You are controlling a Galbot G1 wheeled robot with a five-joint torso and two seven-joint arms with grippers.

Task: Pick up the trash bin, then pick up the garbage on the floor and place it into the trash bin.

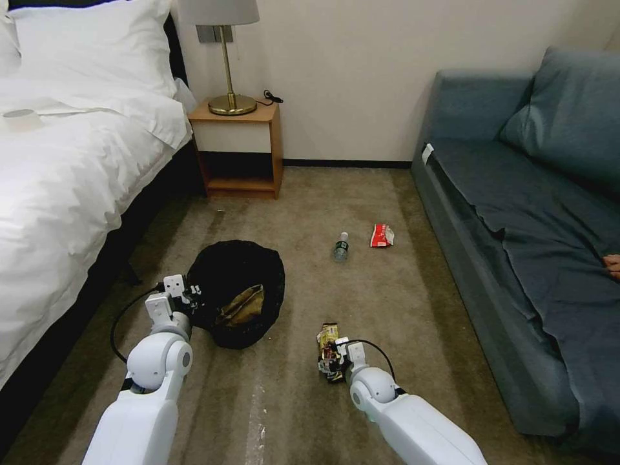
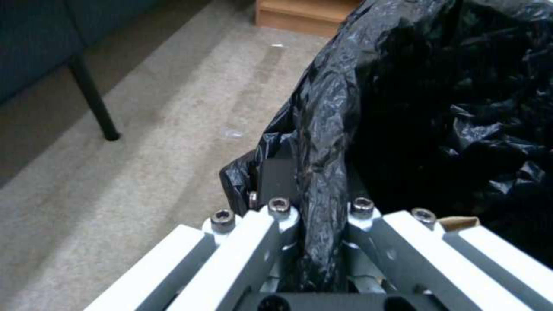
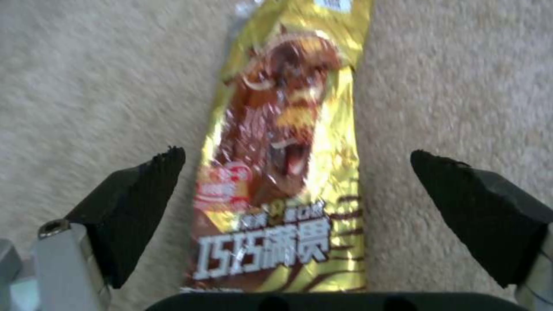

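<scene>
— While the left gripper (image 2: 319, 224) pinches the black liner at the near-left rim of the trash bin (image 1: 236, 290), where is the bin itself?

— On the carpet (image 1: 387, 290), left of the middle, just beside the bed (image 1: 64, 181). From where I stand it looks all black, the crinkly liner draped over the rim. In the left wrist view the fingers (image 2: 248, 250) are pressed together on a fold of that plastic.

— Anything in it?

— A crumpled brown paper bag (image 1: 242, 305) lies inside, toward the near side.

— And the right arm?

— It is low, near the floor, right of the bin and well apart from it. The right gripper (image 3: 297, 181) stands spread wide over the gold-brown snack wrapper (image 3: 285, 172), one black pad (image 3: 138, 203) on each side of it, neither touching it. The wrapper lies flat on the carpet, lengthwise between them.

— The rest of the litter?

— Farther off, toward the wall: a small clear bottle (image 1: 341, 247) with a green label lies on its side, and just right of it a red-and-white packet (image 1: 382, 236), the two near each other but apart. Both sit between the nightstand (image 1: 242, 148) on the far left and the blue sofa (image 1: 516, 213) on the right.

— And on the nightstand?

— A brass lamp (image 1: 226, 64), upright.
</scene>
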